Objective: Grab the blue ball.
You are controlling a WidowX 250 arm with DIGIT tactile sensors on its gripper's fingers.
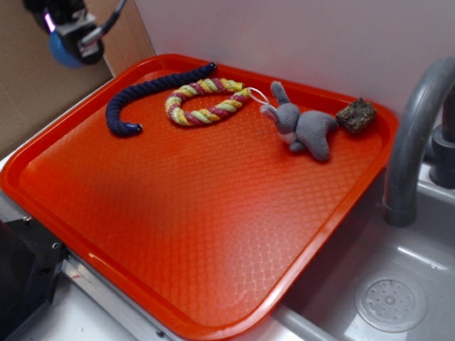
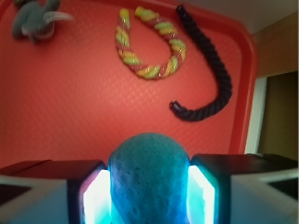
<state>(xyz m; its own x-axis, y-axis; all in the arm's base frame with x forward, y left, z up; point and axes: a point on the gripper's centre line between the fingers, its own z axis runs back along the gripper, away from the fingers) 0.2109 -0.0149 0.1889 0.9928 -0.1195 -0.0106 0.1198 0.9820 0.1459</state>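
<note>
Tray: glossy orange-red plastic w/ fine diamond-pattern embossing, smooth raised rim.

Blue ball: matt, finely pitted, foam-like surface. Held btw the gripper pads, which look like smooth translucent plastic, lit up; black matt housing around them.

Dark navy rope, far left corner of tray: twisted fibre, matt, smooth, shiny sealed ends. Braided ring beside it: yellow-pink-green twisted cord, matt, slightly fuzzy.

Rabbit, near far edge: grey plush cloth, soft nap. Brown lump at far right corner: rough, crumbly-looking, material unclear.

Faucet: smooth grey, dull sheen, plastic-like. Sink: smooth grey, semi-gloss. Wall: plain matt, pale.
</note>
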